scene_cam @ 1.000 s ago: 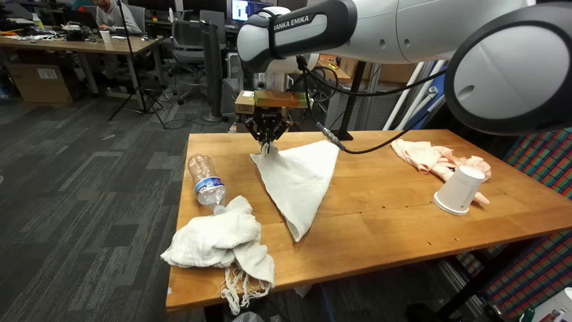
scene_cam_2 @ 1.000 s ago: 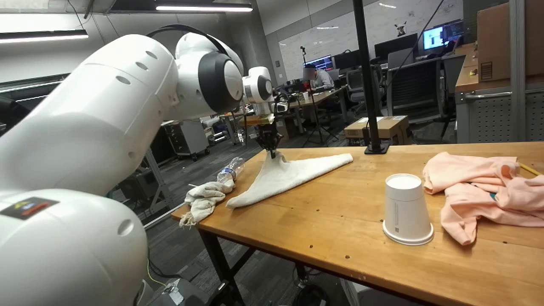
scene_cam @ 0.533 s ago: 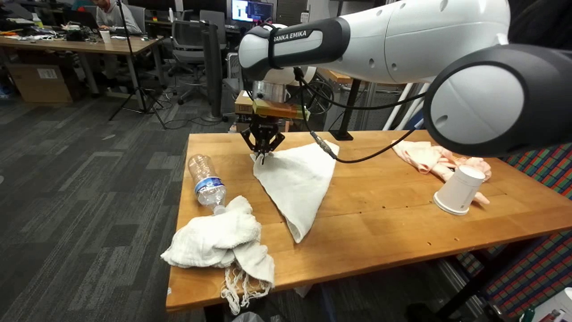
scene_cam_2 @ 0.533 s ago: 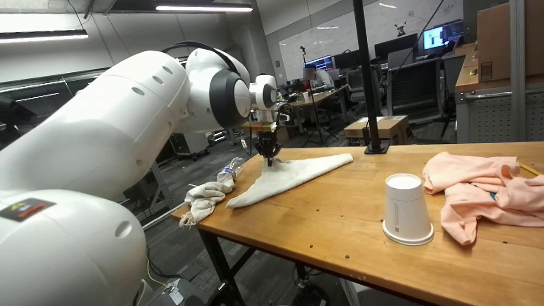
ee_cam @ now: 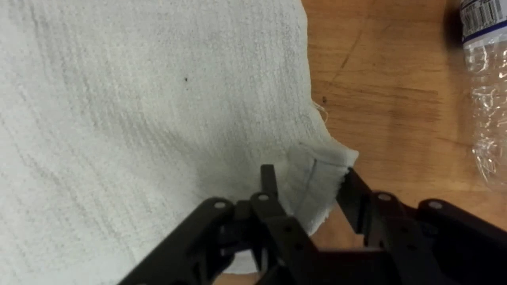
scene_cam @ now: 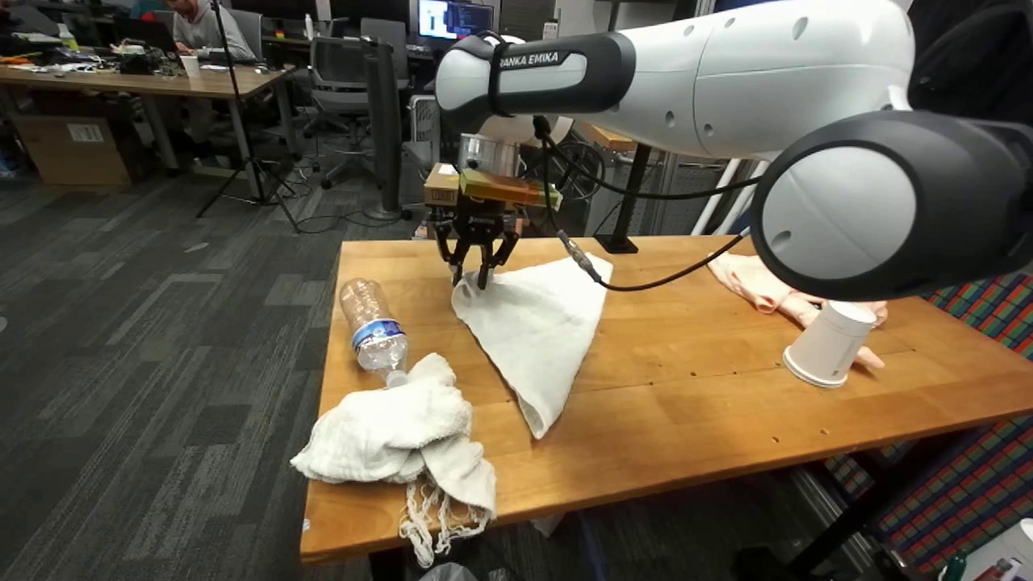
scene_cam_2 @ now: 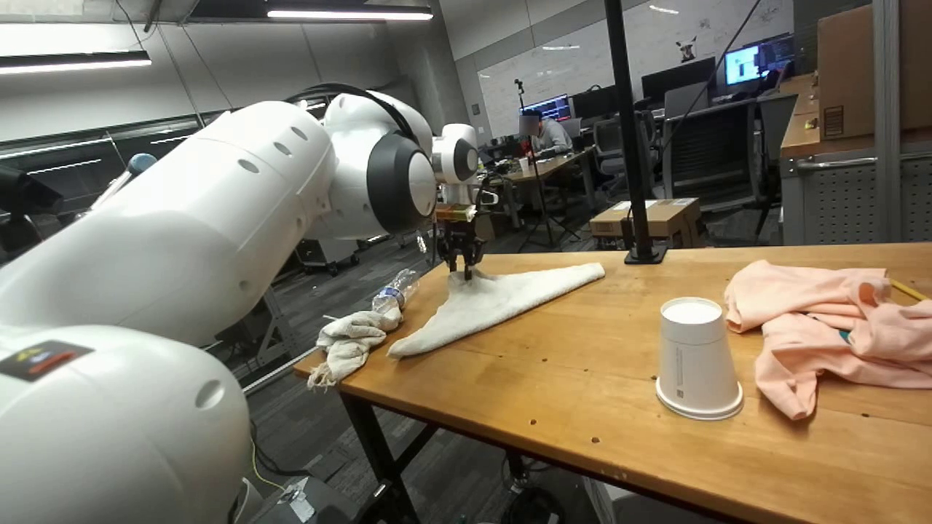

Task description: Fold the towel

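Room right of centre

In an exterior view, you can pass over the table (scene_cam: 686, 415) between the towel (scene_cam: 537, 331) and the upturned cup (scene_cam: 830, 343) at right; the bottle (scene_cam: 374, 324) and crumpled cloth (scene_cam: 391, 436) block you at left.

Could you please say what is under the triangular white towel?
The triangular towel lies on the wooden table, which shows around its edges; anything else beneath is covered from view.

In an exterior view the camera looks down across the table (scene_cam: 686, 436); in an exterior view it looks more level, past the near arm (scene_cam_2: 182, 196) and cup (scene_cam_2: 695, 371). Both exterior views, well back, share the towel (scene_cam: 533, 339) and a person (scene_cam: 194, 36) beyond. The wrist view looks down, close above the towel, the bottle (ee_cam: 491, 99) at its edge.
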